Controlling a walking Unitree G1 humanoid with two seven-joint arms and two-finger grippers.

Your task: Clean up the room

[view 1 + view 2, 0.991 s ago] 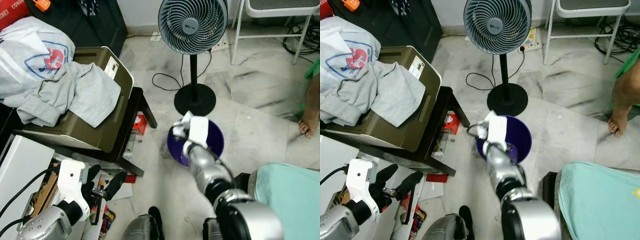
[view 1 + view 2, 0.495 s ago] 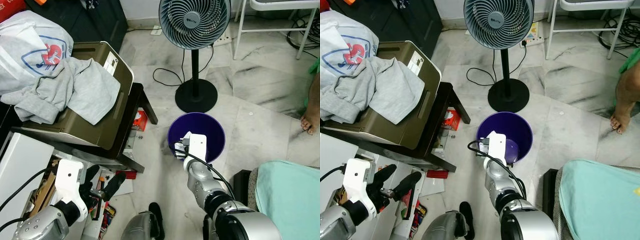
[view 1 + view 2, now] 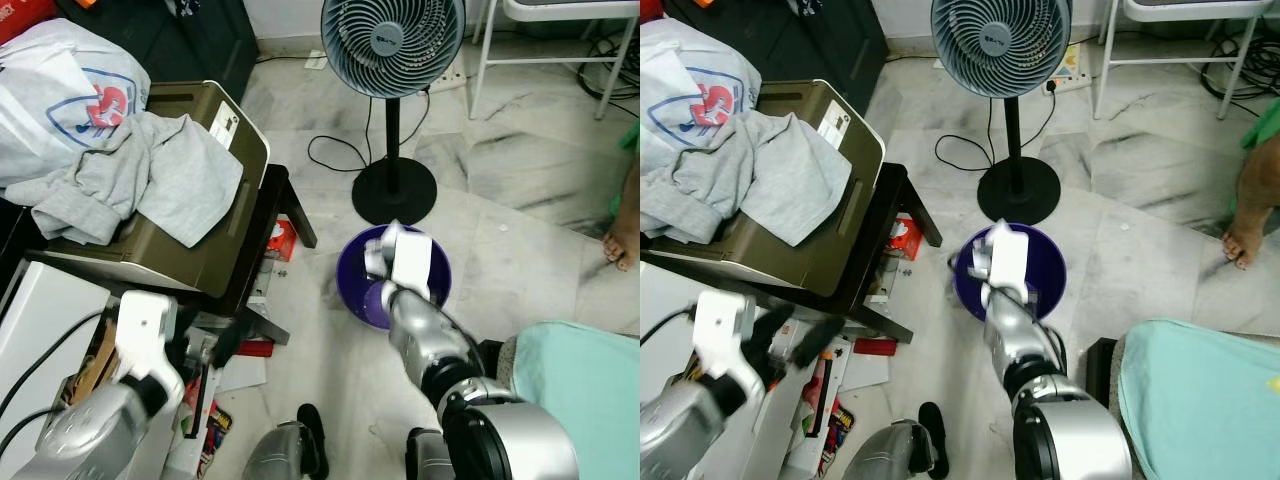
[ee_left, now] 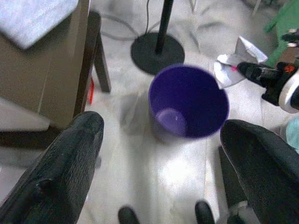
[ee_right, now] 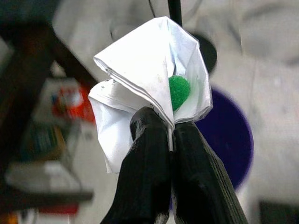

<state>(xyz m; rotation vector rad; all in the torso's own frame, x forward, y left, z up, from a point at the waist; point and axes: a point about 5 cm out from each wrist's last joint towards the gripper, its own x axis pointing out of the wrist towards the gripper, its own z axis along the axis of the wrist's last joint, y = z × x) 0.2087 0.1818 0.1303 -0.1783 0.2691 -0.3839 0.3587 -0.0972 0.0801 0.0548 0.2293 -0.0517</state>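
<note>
So the right gripper (image 5: 170,135) has its fingers pinched together on a crumpled white paper (image 5: 149,88) with a green bit tucked in the folds. The purple bin (image 4: 189,100) sits below the fingertips — the paper hangs over its opening, so a drop needs no more reach. The left gripper (image 4: 159,154) — fingers apart, holding nothing — hangs well back from the bin.

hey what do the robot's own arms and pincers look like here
Both arms are silver metal with rounded, segmented joints and dark bands between them. Each wrist carries a white boxy housing, and a thin black cable runs along each arm. The right pincer has two long, matte black, slightly textured fingers. The left pincer has the same broad black fingers with rounded tips.
</note>
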